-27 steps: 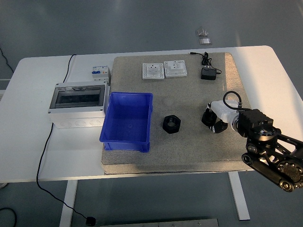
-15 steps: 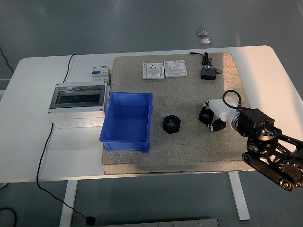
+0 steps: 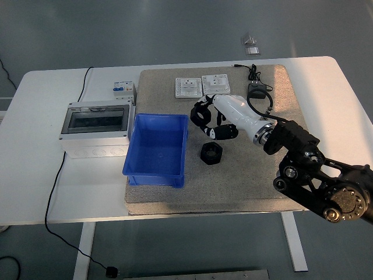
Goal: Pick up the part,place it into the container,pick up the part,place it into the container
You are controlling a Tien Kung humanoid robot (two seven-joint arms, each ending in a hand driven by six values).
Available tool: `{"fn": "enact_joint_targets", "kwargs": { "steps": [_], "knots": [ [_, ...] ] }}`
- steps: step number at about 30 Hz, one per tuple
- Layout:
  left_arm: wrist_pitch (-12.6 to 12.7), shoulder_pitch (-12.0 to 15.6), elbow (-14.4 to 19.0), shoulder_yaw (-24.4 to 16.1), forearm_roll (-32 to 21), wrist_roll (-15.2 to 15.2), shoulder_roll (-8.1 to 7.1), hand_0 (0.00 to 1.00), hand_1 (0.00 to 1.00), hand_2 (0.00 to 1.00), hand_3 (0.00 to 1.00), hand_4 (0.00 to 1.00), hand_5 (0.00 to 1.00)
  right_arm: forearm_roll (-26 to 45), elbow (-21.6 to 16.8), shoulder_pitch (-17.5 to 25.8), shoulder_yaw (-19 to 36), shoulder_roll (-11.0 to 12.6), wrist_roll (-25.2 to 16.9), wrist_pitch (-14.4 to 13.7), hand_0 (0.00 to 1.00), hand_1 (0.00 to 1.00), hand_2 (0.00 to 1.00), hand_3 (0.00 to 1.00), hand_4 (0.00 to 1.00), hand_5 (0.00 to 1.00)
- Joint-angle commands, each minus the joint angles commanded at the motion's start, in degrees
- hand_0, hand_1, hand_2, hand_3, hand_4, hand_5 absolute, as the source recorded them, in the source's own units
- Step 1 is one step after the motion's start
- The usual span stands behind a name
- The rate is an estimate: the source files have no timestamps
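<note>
Black hex-shaped part [image 3: 211, 153] sits on the grey mat [image 3: 245, 175], just right of the blue container [image 3: 156, 150] and a little apart from its right wall. We see a round hole in its top face. Nothing grips it.

Right hand [image 3: 211, 119] reaches in from the lower right, white forearm shell angled up and left across the mat. We place the hand above and slightly behind the part, its black fingers [image 3: 201, 112] holding a second black hex-shaped part. Whether the lowest fingertip touches the first part's far edge, we cannot tell; it looks just short of it.

Blue container is a shallow rectangular bin on the mat's left edge, and we see only bare floor inside.

Left of it, on the white table [image 3: 35, 175], a grey enclosure with a dark transparent lid [image 3: 96, 128] touches or nearly touches the bin's left wall. Behind the enclosure stands a small circuit breaker [image 3: 122, 89]. A black cable [image 3: 55, 175] runs from the enclosure's area off the table's near edge.

At the mat's far side, two white wall sockets [image 3: 203, 86] lie side by side. To their right is a black power adapter [image 3: 257, 90] with its coiled lead, partly behind the robot's forearm.

Left arm: we do not see it.
</note>
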State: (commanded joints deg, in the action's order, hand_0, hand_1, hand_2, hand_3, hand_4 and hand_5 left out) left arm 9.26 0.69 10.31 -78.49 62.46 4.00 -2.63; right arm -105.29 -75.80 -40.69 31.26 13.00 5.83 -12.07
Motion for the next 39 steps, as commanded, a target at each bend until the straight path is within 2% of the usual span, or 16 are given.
{"fn": "enact_joint_targets", "kwargs": {
  "steps": [1,2,7,8,13,14,19,20,25,26,39],
  "knots": [
    [0.0,-0.1,0.0,0.0,0.0,0.0,0.03,0.717,0.707,0.715,0.770,0.798,0.769,-0.4,0.2,-0.9,-1.3,-0.6,-1.3,-0.4,0.350,0.340,0.537,0.576,0.206,0.002],
    [0.0,-0.1,0.0,0.0,0.0,0.0,0.06,0.716,0.706,0.715,0.769,0.798,0.770,-0.5,0.6,-1.5,-2.3,-1.1,-2.3,-0.4,0.446,0.384,0.546,0.591,0.211,0.002],
    [0.0,-0.3,0.0,0.0,0.0,0.1,0.11,0.716,0.706,0.715,0.769,0.798,0.770,0.4,3.0,-2.4,-6.6,-3.1,-6.2,2.2,0.446,0.384,0.546,0.591,0.211,0.002],
    [0.1,-0.4,0.0,0.1,-0.1,0.1,0.12,0.717,0.705,0.715,0.768,0.798,0.770,-0.1,3.6,-2.3,-7.1,-3.6,-6.1,3.2,0.644,0.619,0.630,0.654,0.202,0.002],
    [0.0,-0.4,0.0,0.0,0.0,0.2,0.10,0.717,0.705,0.715,0.768,0.798,0.770,-2.0,4.9,-2.0,-7.4,-4.5,-4.5,4.9,0.644,0.619,0.630,0.654,0.202,0.002],
    [0.0,-0.4,0.0,0.0,0.1,0.3,0.10,0.716,0.706,0.712,0.767,0.799,0.768,-2.2,5.1,-1.9,-7.4,-4.6,-4.1,5.1,0.835,0.753,0.719,0.693,0.361,0.046],
    [0.0,-0.3,0.0,-0.3,0.4,0.3,0.12,0.716,0.706,0.712,0.767,0.799,0.768,-2.2,5.5,-1.8,-7.7,-4.8,-3.2,5.4,0.835,0.753,0.719,0.693,0.361,0.046],
    [0.0,-0.3,0.0,-0.3,0.5,0.3,0.12,0.716,0.706,0.711,0.767,0.798,0.766,-2.1,5.5,-1.9,-7.8,-4.8,-3.1,5.5,0.918,0.837,0.791,0.737,0.487,0.170],
    [0.0,-0.3,0.0,-0.4,0.5,0.4,0.14,0.716,0.706,0.711,0.767,0.798,0.766,-2.0,5.5,-1.9,-8.1,-4.8,-2.1,6.2,0.918,0.837,0.791,0.737,0.487,0.170],
    [0.0,-0.3,0.0,-0.4,0.5,0.4,0.14,0.716,0.706,0.710,0.767,0.799,0.763,-2.1,5.5,-1.8,-8.0,-4.8,-1.9,6.3,0.992,0.882,0.824,0.747,0.527,0.205],
    [-0.4,-0.3,0.0,-0.4,0.6,1.2,-0.02,0.717,0.707,0.712,0.770,0.799,0.762,-3.9,4.9,-1.4,-7.2,-4.6,0.8,7.1,0.998,0.891,0.835,0.764,0.565,0.225]
  ]
}}
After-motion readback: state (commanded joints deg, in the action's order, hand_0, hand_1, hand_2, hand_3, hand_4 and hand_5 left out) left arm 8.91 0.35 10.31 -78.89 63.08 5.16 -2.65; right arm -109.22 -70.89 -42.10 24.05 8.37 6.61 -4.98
